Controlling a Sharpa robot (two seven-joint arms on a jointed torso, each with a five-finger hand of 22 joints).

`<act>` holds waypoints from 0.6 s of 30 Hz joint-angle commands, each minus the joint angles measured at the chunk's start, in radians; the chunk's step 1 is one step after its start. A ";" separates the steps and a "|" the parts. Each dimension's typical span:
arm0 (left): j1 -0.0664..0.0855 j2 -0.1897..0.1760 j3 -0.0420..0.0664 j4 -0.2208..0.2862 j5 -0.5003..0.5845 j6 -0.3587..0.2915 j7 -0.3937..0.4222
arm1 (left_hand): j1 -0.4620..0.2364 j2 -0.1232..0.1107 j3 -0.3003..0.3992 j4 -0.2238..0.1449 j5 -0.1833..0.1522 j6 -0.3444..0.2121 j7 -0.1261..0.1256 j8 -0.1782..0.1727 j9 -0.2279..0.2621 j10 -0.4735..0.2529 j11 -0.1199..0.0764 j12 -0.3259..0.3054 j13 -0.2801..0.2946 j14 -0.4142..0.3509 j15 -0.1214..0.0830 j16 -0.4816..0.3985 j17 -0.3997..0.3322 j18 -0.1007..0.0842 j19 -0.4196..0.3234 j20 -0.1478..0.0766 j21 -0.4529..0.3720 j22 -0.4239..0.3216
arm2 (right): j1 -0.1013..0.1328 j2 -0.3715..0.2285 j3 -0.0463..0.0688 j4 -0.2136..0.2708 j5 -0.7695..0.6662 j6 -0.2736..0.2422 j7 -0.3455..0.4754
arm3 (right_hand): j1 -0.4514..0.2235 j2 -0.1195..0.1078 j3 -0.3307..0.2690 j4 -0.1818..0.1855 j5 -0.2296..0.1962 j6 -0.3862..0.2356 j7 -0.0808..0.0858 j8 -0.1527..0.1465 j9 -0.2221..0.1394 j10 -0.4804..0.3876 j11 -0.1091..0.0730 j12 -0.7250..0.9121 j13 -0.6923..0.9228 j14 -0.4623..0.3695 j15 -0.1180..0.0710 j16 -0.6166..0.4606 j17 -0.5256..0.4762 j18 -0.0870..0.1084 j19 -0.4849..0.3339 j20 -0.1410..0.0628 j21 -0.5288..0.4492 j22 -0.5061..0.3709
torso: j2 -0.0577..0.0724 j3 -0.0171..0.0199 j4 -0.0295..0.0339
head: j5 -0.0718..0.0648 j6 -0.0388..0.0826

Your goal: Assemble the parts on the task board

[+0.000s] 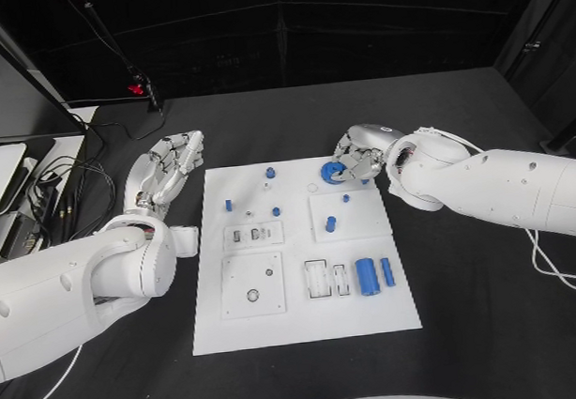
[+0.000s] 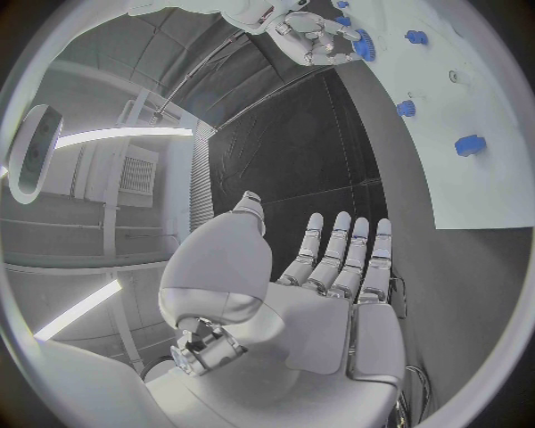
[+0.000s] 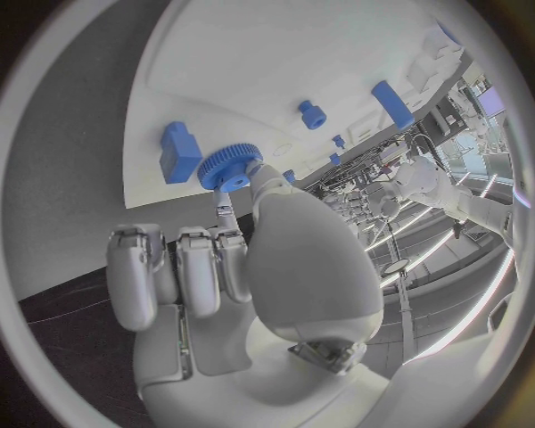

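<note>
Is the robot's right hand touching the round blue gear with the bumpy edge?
Touching. The right wrist view shows the right hand pinching the round blue gear with its fingertips.

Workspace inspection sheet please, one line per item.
Surface: black table.
Job's things: white task board mid-table; blue gear at its far edge; large blue cylinder and small blue parts lying on it.
Clutter: black cables and pale equipment at the table's far left.
Hands: right hand pinches the blue gear; left hand holds nothing, fingers straight, beside the board.
Cables: black cables at the table's far left; white cable by the right arm.
Surroundings: dark backdrop, pale equipment left.
</note>
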 commanded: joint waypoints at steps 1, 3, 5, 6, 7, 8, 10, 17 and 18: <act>0.002 0.000 0.001 0.001 -0.007 0.008 0.291 | 0.005 0.002 -0.006 -0.001 0.005 0.004 0.151 0.004 -0.001 0.006 0.000 0.006 0.000 0.006 0.000 0.004 0.000 0.005 -0.007 0.001 0.005 0.000 | -0.002 -0.003 -0.001 0.006 -0.014 -0.045 0.031 | 0.026 0.038 0.016 -0.008 0.006 0.068 -0.033 0.002 0.006 0.104 -0.008 0.003 0.263 0.104 -0.009 0.002 0.263 -0.007 0.106 -0.009 0.003 0.263 | 0.000 0.0000 0.0003 | 0.001 0.001; 0.002 0.000 0.001 0.001 -0.007 0.008 0.291 | 0.005 0.002 -0.006 -0.001 0.005 0.004 0.151 0.004 -0.001 0.006 0.000 0.006 0.000 0.006 0.000 0.004 0.000 0.005 -0.007 0.001 0.005 0.000 | -0.002 -0.005 -0.001 0.011 -0.015 -0.076 0.050 | 0.032 0.043 0.022 -0.013 0.006 0.081 -0.034 -0.001 0.005 0.104 -0.009 0.003 0.263 0.104 -0.011 0.002 0.263 -0.007 0.106 -0.011 0.003 0.263 | 0.000 0.0001 0.0003 | 0.002 0.001; 0.002 -0.001 0.001 0.002 -0.007 0.008 0.291 | 0.005 0.002 -0.006 -0.001 0.005 0.004 0.151 0.004 -0.001 0.006 0.000 0.006 0.000 0.006 0.000 0.004 0.000 0.005 -0.007 0.001 0.005 0.000 | -0.002 -0.008 -0.001 0.017 -0.014 -0.112 0.072 | 0.035 0.046 0.025 -0.015 0.007 0.090 -0.034 -0.004 0.004 0.104 -0.009 0.003 0.263 0.104 -0.011 0.002 0.263 -0.007 0.106 -0.012 0.003 0.263 | -0.001 0.0002 0.0007 | 0.002 0.002; 0.002 -0.001 0.001 0.002 -0.007 0.008 0.291 | 0.005 0.002 -0.006 -0.001 0.005 0.004 0.151 0.004 -0.001 0.006 0.000 0.006 0.000 0.006 0.000 0.004 0.000 0.005 -0.007 0.001 0.005 0.000 | -0.002 -0.008 -0.001 0.018 -0.014 -0.115 0.074 | 0.035 0.046 0.025 -0.016 0.007 0.090 -0.034 -0.004 0.004 0.104 -0.009 0.003 0.263 0.104 -0.011 0.002 0.263 -0.007 0.106 -0.012 0.003 0.263 | -0.001 0.0002 0.0007 | 0.002 0.002; 0.002 -0.001 0.001 0.002 -0.007 0.008 0.291 | 0.005 0.002 -0.006 -0.001 0.005 0.004 0.151 0.004 -0.001 0.006 0.000 0.006 0.000 0.006 0.000 0.004 0.000 0.005 -0.007 0.001 0.005 0.000 | -0.002 -0.010 -0.001 0.022 -0.013 -0.132 0.084 | 0.036 0.046 0.027 -0.017 0.007 0.094 -0.033 -0.006 0.004 0.104 -0.009 0.003 0.263 0.104 -0.011 0.002 0.263 -0.007 0.106 -0.013 0.003 0.263 | -0.001 -0.0001 0.0008 | 0.003 0.003; 0.002 -0.002 0.001 0.002 -0.007 0.008 0.291 | 0.008 0.004 -0.008 -0.001 0.007 0.003 0.151 0.004 -0.002 0.006 0.000 0.007 0.000 0.005 0.001 0.004 0.000 0.005 -0.009 0.001 0.005 0.000 | -0.002 -0.012 -0.001 0.026 -0.013 -0.145 0.092 | 0.036 0.046 0.027 -0.017 0.007 0.095 -0.033 -0.006 0.004 0.104 -0.008 0.003 0.263 0.104 -0.011 0.002 0.263 -0.007 0.106 -0.013 0.003 0.263 | -0.001 -0.0002 0.0010 | 0.003 0.003; 0.002 -0.002 0.001 0.002 -0.007 0.008 0.291 | 0.009 0.005 -0.008 -0.001 0.007 0.003 0.151 0.004 -0.002 0.005 0.000 0.007 0.000 0.005 0.001 0.004 0.000 0.005 -0.009 0.001 0.005 0.000 | -0.002 -0.017 -0.001 0.035 -0.012 -0.166 0.103 | 0.037 0.047 0.028 -0.018 0.009 0.098 -0.032 -0.007 0.004 0.104 -0.008 0.003 0.263 0.104 -0.011 0.002 0.263 -0.007 0.106 -0.013 0.003 0.263 | -0.001 -0.0006 0.0002 | 0.005 0.005; 0.002 -0.004 0.001 0.003 -0.007 0.008 0.289 | 0.009 0.005 -0.008 -0.001 0.007 0.003 0.151 0.004 -0.002 0.005 0.000 0.007 0.000 0.005 0.001 0.004 0.000 0.005 -0.009 0.001 0.005 0.000 | 0.000 -0.040 0.000 0.093 0.009 -0.228 0.133 | 0.042 0.045 0.032 -0.025 0.015 0.106 -0.032 -0.014 0.002 0.104 -0.008 0.003 0.263 0.104 -0.011 0.002 0.263 -0.007 0.106 -0.013 0.003 0.263 | -0.002 -0.0012 -0.0002 | 0.012 0.009; 0.002 -0.004 0.001 0.003 -0.007 0.008 0.289 | 0.009 0.005 -0.008 -0.001 0.007 0.003 0.151 0.004 -0.002 0.005 0.000 0.007 0.000 0.005 0.001 0.004 0.000 0.005 -0.009 0.001 0.005 0.000 | 0.002 -0.040 0.001 0.100 0.013 -0.232 0.136 | 0.042 0.043 0.031 -0.026 0.016 0.107 -0.032 -0.016 0.002 0.104 -0.008 0.003 0.263 0.104 -0.011 0.002 0.263 -0.007 0.106 -0.013 0.003 0.263 | -0.002 -0.0015 -0.0001 | 0.014 0.011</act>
